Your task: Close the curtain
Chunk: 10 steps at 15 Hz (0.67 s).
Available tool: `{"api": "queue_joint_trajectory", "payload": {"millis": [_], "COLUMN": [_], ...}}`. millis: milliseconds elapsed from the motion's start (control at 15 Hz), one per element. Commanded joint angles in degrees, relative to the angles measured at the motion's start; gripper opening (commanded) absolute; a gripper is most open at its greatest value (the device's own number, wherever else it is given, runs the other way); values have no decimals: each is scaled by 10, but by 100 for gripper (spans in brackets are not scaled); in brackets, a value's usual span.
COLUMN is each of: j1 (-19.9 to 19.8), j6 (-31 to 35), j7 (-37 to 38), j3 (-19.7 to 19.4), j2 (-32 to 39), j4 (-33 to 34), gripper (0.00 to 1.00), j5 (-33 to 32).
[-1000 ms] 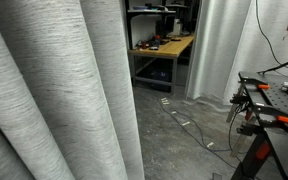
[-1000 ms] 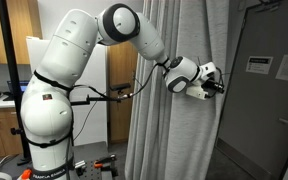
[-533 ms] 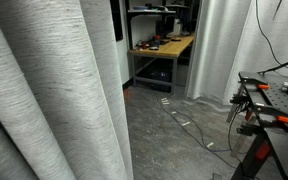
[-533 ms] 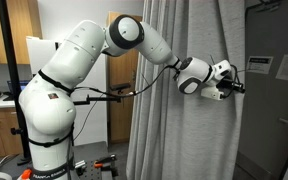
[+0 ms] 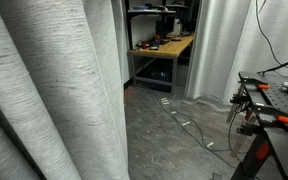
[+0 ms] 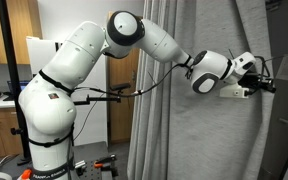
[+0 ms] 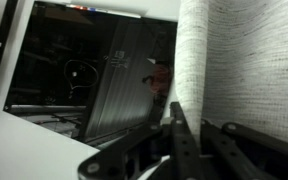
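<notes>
Gripper (image 6: pixel 268 86) pinches curtain (image 6: pixel 174 140) edge; wrist view alone shows grip.

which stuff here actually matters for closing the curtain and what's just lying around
For the job:
- curtain, grey, deeply folded
- claw, gripping its edge

Just lying about:
- workbench
- orange-handled clamps
- white drapes
- floor cables
</notes>
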Motion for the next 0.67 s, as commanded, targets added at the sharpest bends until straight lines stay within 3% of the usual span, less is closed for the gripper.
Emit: {"api": "queue_joint_trajectory", "payload": {"millis": [0,600], "j1": [7,33], "j6": [-44,-134], "j7": [20,187], "j3": [-109,-348], "j2": [121,335], "j4": [58,91], "gripper": [0,0], "j5": [57,92]}}
